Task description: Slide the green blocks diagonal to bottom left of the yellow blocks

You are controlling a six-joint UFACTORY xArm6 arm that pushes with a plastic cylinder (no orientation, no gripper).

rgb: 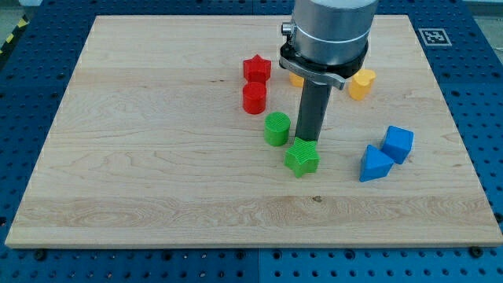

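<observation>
One yellow block (295, 78) mostly hidden behind the arm (326, 35), shape unclear.

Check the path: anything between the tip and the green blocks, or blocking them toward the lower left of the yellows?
Nothing visible. My tip sits at the top edge of the green star, the green cylinder just to its left. Both greens already lie below-left of the yellow blocks; the red blocks stand off to the left.

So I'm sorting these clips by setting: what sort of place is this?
Probably a robotics lab bench. A wooden board lies on a blue perforated table, a printed marker tag sits at its corner, and my tip rests just behind a green star block among small coloured blocks.
</observation>
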